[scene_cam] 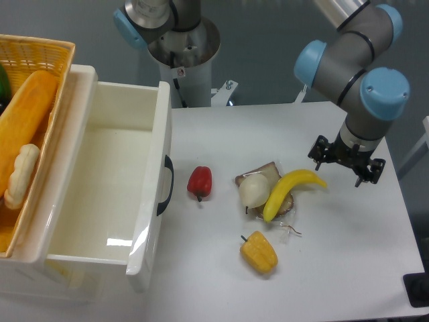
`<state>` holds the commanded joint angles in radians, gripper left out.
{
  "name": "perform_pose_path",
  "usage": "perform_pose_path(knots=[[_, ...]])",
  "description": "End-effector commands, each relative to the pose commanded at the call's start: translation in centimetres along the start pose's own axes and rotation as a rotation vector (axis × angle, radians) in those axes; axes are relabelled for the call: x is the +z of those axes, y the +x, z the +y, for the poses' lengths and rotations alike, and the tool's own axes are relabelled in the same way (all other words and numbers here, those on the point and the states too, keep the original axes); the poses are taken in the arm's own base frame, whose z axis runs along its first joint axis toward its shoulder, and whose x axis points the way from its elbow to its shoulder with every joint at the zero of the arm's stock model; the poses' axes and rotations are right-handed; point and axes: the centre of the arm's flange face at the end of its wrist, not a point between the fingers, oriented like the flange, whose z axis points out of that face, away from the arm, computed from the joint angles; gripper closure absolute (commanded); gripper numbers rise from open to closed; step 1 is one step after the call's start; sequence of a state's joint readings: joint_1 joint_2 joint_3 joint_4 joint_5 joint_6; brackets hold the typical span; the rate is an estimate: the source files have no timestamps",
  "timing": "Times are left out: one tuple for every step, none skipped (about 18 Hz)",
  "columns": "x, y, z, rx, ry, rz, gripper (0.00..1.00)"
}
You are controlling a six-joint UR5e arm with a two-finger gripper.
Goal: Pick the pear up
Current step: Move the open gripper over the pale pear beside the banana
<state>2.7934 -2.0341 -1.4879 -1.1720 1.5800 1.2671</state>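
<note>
The pear (253, 192) is a small cream-white fruit lying near the middle of the white table, on a brown flat piece (266, 173). A yellow banana (289, 190) lies against its right side and partly over the same piece. My gripper (346, 162) hangs to the right of the banana's tip, well right of the pear and apart from it. Seen from above, its two black fingers stand spread wide with nothing between them.
A yellow bell pepper (259, 252) lies in front of the pear and a red pepper (200, 182) to its left. A large white bin (151, 201) fills the left side, with a yellow basket (40, 54) of food items beside it. The arm's base (181, 47) stands at the back.
</note>
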Motion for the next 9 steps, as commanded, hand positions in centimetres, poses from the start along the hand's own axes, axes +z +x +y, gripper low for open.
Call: perform_pose_path(knots=[[0.0,0.1,-0.1,-0.005,0.000,0.000,0.00],[0.0,0.1,-0.1,-0.006,0.000,0.001,0.00],[0.1,0.2,-0.2,-0.005,0.001,0.003,0.00],[0.1,0.5,-0.3,-0.003,0.000,0.006,0.00],[0.3,1.0,-0.4,-0.009,-0.002,0.011,0.00],[0.5,1.9,-0.6,-0.033,-0.003,0.020,0.00],[1.3,2.6,-0.6,-0.068,-0.009,0.039,0.00],[1.7,3.0,-0.6,-0.096,-0.012,0.049,0.00],[1.6,3.7,-0.9,-0.110,-0.014,0.051,0.00]])
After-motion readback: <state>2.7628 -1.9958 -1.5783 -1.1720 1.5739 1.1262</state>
